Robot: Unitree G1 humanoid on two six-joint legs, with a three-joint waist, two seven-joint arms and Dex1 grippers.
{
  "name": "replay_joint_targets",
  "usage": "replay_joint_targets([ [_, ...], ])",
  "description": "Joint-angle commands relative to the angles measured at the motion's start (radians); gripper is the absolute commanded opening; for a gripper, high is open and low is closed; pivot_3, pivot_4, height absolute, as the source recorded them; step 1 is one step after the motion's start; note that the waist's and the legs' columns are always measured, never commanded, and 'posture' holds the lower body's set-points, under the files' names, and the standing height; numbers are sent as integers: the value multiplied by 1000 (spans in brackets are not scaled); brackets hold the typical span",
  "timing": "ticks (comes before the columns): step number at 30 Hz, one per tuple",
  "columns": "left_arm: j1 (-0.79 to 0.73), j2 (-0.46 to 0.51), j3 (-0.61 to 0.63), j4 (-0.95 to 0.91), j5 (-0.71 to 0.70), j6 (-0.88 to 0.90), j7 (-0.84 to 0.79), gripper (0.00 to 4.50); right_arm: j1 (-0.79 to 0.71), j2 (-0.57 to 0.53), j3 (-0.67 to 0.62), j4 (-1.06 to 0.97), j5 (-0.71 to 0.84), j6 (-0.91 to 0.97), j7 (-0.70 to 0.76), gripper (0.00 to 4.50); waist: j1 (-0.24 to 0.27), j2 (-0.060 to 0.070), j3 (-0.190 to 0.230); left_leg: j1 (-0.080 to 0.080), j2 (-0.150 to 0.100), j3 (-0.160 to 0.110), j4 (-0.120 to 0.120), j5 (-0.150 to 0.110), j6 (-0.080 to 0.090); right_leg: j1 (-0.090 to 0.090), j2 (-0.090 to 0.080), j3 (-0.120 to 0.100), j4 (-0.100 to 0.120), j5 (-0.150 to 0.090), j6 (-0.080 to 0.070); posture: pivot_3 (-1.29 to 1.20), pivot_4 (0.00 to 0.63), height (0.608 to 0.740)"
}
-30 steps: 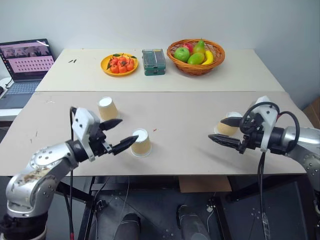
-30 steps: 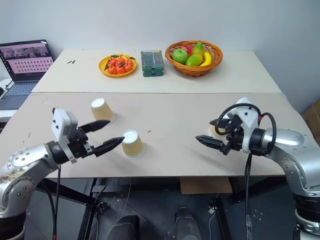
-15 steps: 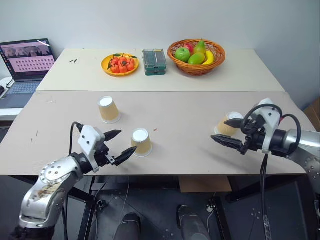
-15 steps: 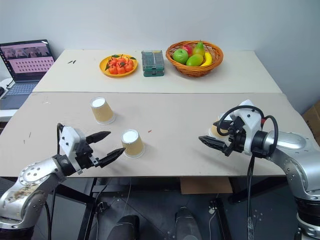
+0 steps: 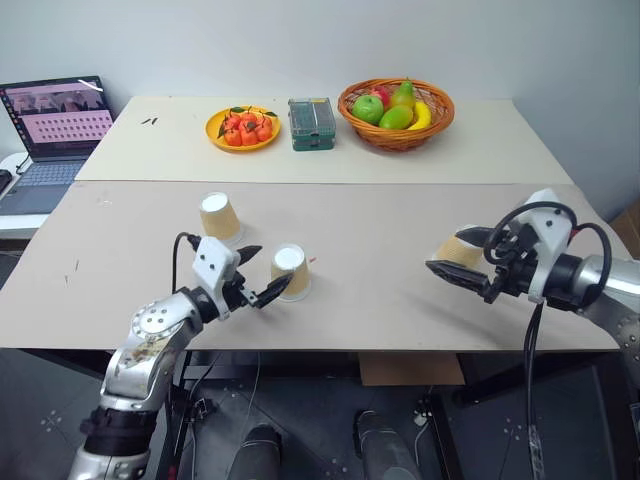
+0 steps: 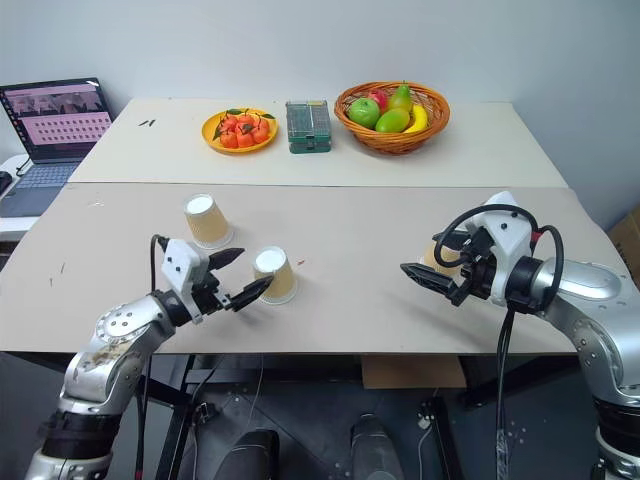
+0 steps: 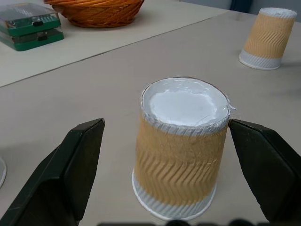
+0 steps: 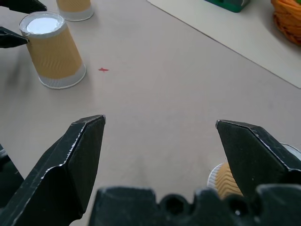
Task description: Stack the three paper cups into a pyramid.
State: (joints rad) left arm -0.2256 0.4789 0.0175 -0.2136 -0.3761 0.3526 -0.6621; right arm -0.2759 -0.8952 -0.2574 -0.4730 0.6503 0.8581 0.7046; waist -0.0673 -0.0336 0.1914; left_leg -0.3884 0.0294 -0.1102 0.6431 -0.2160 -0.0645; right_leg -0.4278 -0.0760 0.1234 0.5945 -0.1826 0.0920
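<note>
- The middle cup (image 5: 290,272) is flanked, ungripped, by the wide-open left claw (image 5: 256,274) near the tabletop's (image 5: 380,240) front edge.
- The right claw (image 5: 462,256) is seen spread wide, empty, beside the right cup (image 5: 458,250).

Two pale tables (image 5: 400,320) stand end to end before a plain grey wall (image 5: 250,40).
</note>
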Motion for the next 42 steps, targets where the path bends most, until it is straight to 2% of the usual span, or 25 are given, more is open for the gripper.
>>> replay_joint_targets([
  [1,-15,-3,-4,3,7,-33,-21,4500,6,-3,-57,-38,15,5,-21,4434,0,0,0,0,0,0,0,0,0,0,0,0,0,0,0,0,150,740],
  [5,-23,-13,-9,28,6,-46,-38,4500,15,-5,-67,-51,21,9,-33,4434,1,0,0,0,0,0,0,0,0,0,0,0,0,0,0,0,150,740],
  [6,-26,-16,-9,33,6,-48,-40,3986,16,-5,-68,-54,23,11,-35,4500,2,0,0,0,0,0,0,0,0,0,0,0,0,0,0,0,150,740],
  [7,-28,-20,-10,38,6,-51,-44,3802,16,-5,-69,-57,24,12,-37,4500,2,0,0,0,0,0,0,0,0,0,0,0,0,0,0,0,150,740],
  [11,-54,-33,-14,69,17,-70,-51,2377,17,-6,-72,-57,21,13,-39,4500,2,0,0,1,0,0,0,0,0,0,0,0,0,0,0,0,150,740],
  [14,-74,-37,-16,89,35,-80,-47,1973,16,-6,-74,-56,21,14,-39,4500,1,0,0,0,0,0,0,0,0,0,0,0,0,0,0,0,150,740],
  [23,-214,-84,-24,170,41,-105,-50,1973,34,1,-91,-71,20,15,-53,4500,9,0,0,0,0,0,0,0,0,1,0,0,0,0,0,0,150,740],
  [30,-312,-113,-93,300,60,-145,-157,1973,40,24,-98,-95,28,20,-91,4500,16,0,0,0,0,0,0,0,0,1,0,0,0,0,0,0,150,740],
  [35,-435,-150,-98,515,47,-180,-249,1973,54,38,-112,-126,42,32,-119,4500,23,0,0,0,0,0,0,0,0,1,0,0,0,0,0,0,150,740],
  [42,-649,-236,-129,877,101,-318,-394,1973,82,50,-130,-158,51,34,-163,4500,25,0,0,-2,0,0,0,0,0,1,0,0,-1,0,1,0,150,740],
])
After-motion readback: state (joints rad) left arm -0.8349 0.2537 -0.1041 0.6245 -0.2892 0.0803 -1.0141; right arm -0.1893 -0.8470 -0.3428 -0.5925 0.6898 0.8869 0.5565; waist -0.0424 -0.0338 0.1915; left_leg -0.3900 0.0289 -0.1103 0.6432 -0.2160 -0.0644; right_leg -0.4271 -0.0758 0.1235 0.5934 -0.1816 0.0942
